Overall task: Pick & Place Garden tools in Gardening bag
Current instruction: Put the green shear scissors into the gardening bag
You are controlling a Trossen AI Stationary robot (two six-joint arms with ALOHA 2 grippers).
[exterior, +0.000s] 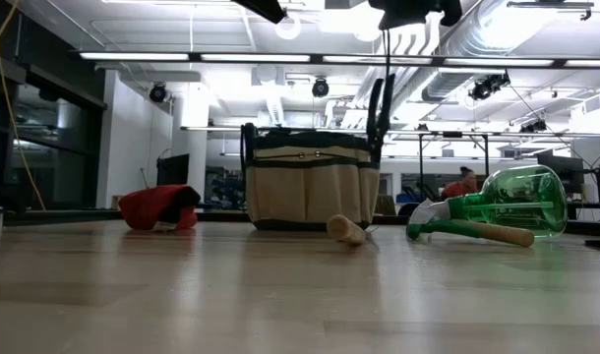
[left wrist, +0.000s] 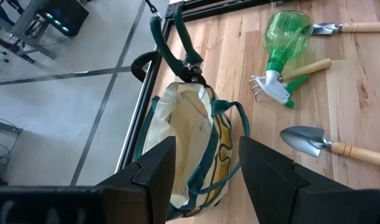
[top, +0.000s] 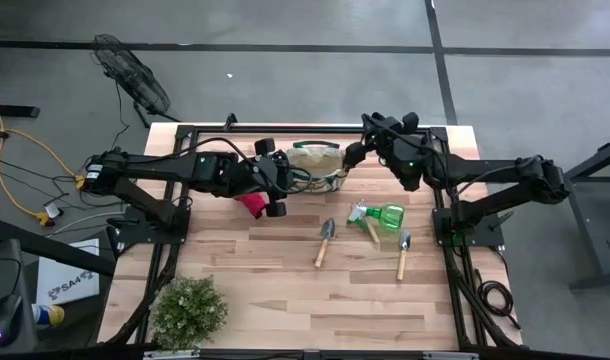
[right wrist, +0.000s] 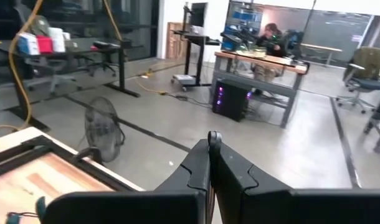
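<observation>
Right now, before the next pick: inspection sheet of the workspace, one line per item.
Surface: wooden table, light planks, black frame around it.
Job's things: gardening bag upright at the far edge; green-handled pruning shears upright at its rim; two trowels, the rake and the green sprayer lie on the table, none in the bag that I can see.
Clutter: bushy green plant at the near left corner.
Grippers: left gripper open, over the bag's rim; right gripper shut on the thin cord of the pruning shears.
Cables: yellow cable on the floor, left.
Surroundings: fan on the floor; person at a desk far off.
</observation>
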